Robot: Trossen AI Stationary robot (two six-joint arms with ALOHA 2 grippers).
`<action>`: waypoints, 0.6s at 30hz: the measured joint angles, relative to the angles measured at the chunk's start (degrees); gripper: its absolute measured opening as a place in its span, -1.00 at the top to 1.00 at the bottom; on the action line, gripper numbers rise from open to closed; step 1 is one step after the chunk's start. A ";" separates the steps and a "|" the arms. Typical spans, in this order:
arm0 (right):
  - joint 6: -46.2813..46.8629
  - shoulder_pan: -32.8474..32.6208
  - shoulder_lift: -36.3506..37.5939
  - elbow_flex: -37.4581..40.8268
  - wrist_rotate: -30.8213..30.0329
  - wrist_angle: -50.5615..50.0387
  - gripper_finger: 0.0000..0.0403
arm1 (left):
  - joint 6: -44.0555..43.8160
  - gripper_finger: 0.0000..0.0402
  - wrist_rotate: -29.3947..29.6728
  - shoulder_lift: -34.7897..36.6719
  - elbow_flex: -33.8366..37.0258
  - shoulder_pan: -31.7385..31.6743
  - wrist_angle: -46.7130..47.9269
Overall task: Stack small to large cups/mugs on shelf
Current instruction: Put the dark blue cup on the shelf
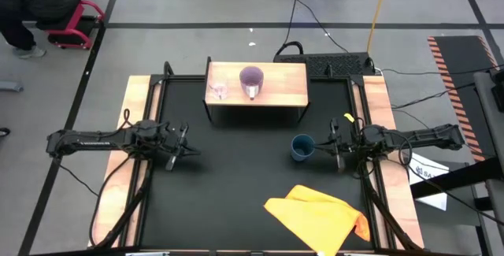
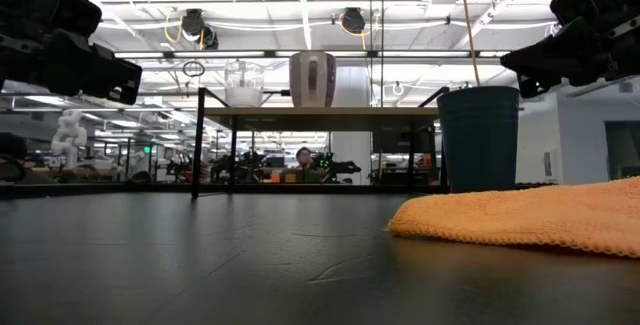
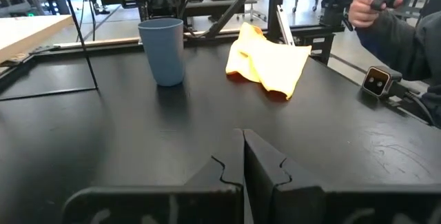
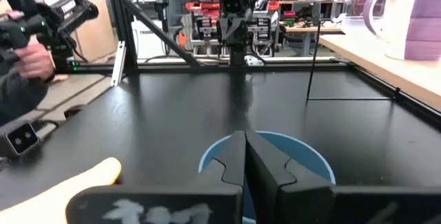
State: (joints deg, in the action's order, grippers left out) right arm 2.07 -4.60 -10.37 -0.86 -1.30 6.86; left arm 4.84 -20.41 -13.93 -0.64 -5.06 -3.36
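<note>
Black tabletop with shelf at its far edge, 2 vessels up.
Clear glass and purple mug sit there; blue cup waits near the right edge. Left gripper and right gripper are closed, empty; the right, poised above the cup, could topple it.

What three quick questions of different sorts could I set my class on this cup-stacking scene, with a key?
1. True or false: the blue cup stands on the shelf.
2. Which stands nearer the shelf's left end? A: glass; B: mug.
3. Fill in: the cloth lying on the table is ______.

Key
1. False. It stands on the table, by the shut right gripper. The left gripper is shut too, holding nothing.
2. A.
3. Yellow.
</note>
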 joint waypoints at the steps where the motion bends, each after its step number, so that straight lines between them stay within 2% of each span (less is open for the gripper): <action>1: -0.34 0.00 0.00 0.00 0.02 0.00 1.00 | 0.01 0.99 -0.01 0.00 0.00 0.00 0.01; 6: -0.85 0.00 0.00 -2.24 0.02 0.88 1.00 | 0.43 0.98 0.00 0.01 0.00 0.00 0.04; 11: -1.97 0.00 -0.52 -8.82 -0.33 -6.25 1.00 | 0.00 0.98 0.00 0.00 0.00 0.00 0.06; 18: -1.32 0.02 -5.21 -22.43 -1.92 -21.42 1.00 | 0.69 0.98 0.02 0.00 0.00 0.00 0.09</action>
State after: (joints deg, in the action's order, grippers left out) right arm 0.75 -4.58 -15.58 -23.29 -3.22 -14.56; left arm 5.53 -20.38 -13.93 -0.64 -5.06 -3.27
